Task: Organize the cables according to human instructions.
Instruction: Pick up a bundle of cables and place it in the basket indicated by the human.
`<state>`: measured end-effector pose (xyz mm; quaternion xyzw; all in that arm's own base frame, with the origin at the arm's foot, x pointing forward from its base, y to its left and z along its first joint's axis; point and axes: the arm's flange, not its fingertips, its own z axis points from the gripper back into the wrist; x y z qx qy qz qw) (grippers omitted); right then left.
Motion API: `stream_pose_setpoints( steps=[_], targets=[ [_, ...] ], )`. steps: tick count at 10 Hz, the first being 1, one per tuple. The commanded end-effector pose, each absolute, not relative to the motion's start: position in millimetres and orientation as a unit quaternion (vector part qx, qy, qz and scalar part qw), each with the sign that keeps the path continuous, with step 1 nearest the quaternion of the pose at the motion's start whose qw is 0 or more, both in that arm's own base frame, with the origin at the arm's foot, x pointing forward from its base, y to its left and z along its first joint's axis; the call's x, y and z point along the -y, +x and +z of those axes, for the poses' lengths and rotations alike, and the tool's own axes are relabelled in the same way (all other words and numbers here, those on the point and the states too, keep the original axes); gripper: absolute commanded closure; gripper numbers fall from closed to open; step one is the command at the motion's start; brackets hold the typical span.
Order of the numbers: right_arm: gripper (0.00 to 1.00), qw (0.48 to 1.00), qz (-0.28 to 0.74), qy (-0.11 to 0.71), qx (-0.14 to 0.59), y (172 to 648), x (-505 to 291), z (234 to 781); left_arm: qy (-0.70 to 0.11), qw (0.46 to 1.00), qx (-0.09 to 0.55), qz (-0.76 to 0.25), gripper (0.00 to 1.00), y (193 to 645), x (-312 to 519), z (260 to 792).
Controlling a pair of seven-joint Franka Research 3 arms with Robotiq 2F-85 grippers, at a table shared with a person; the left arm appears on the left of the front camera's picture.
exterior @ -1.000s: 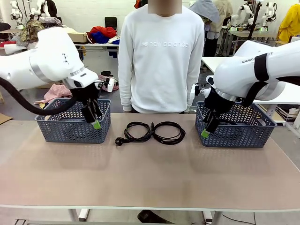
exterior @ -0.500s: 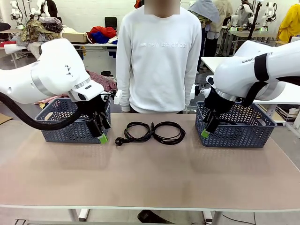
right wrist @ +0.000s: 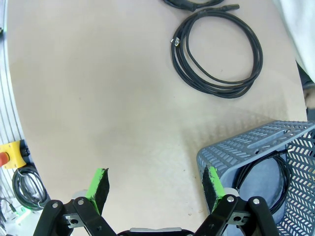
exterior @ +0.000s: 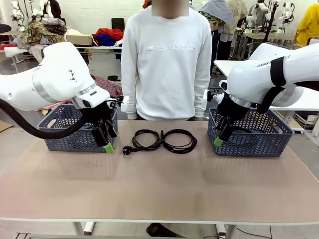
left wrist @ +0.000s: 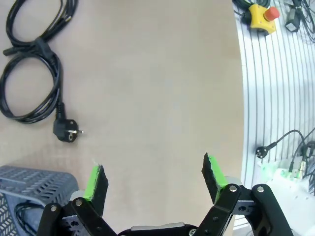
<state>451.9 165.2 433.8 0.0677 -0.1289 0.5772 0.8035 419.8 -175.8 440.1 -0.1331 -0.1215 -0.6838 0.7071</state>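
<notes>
Evidently set up for sorting, the table [exterior: 159, 189] carried a left basket [exterior: 65, 135] and right basket [exterior: 261, 142] as bins. The left gripper [exterior: 105, 142] and right gripper [exterior: 219, 137] hovered empty beside them, fingers spread for a pick, while two coiled cables [exterior: 162, 141] lay between the baskets.

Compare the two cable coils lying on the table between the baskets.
The left coil trails a round plug out toward the left basket; the right coil keeps its small end against its loop. The right coil looks slightly wider than the left coil. Both are thin, black, flat on the table, touching in the middle.
</notes>
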Motion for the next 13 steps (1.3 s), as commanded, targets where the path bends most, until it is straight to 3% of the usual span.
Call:
stream_pose_setpoints(
  steps=[1,13],
  targets=[
    [0.00,0.803,0.578,0.064,0.130,452.9,-165.9,435.5,-0.132,0.707,0.123,-0.684,0.00,420.0,176.4,441.2],
    [0.00,0.803,0.578,0.064,0.130,452.9,-165.9,435.5,-0.132,0.707,0.123,-0.684,0.00,420.0,176.4,441.2]
  ],
)
